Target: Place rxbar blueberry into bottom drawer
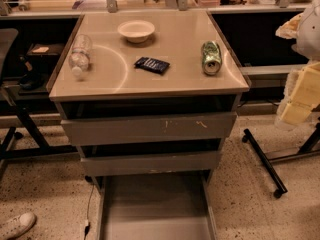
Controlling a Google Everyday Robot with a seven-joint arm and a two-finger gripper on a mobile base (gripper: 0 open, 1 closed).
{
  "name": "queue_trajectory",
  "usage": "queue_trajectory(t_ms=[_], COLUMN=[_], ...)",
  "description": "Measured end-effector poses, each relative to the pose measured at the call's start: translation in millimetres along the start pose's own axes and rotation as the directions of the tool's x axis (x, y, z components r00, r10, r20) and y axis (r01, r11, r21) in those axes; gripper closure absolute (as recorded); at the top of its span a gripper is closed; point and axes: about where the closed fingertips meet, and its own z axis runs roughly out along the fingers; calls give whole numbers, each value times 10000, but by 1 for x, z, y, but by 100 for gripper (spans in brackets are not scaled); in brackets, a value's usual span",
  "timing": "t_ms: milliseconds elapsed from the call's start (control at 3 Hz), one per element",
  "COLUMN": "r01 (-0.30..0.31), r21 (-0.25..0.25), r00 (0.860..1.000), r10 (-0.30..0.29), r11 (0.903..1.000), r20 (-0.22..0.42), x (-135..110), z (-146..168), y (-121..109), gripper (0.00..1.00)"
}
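The rxbar blueberry (152,64), a flat dark navy wrapper, lies on the cabinet top (180,79) near its middle. The bottom drawer (155,209) is pulled far out toward me, and its flat grey floor shows nothing in it. My gripper (296,101), cream-coloured, hangs at the right edge of the view. It is off to the right of the cabinet, apart from the bar and well above the drawer, and holds nothing that I can see.
On the top also lie a clear plastic bottle (80,54) at the left, a white bowl (136,30) at the back and a green crushed can (211,57) at the right. Two higher drawers (147,128) stand slightly out. A wheeled stand leg (265,164) is at the right, a shoe (15,225) at the bottom left.
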Motion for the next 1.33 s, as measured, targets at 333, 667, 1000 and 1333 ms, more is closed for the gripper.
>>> queue_trajectory(t_ms=[333,667,1000,1333], r01=[25,374,885,885], r21=[30,-66,-228,-227], r00=[10000,9993,9960,9960], r10=[-25,-373,-883,-883], r11=[10000,9993,9958,9958], r20=[64,67,114,114], x=[-9,-42,-87,-87], z=[1,13,28,28], y=[-4,-16,-28,-28], gripper=[0,0,0,0])
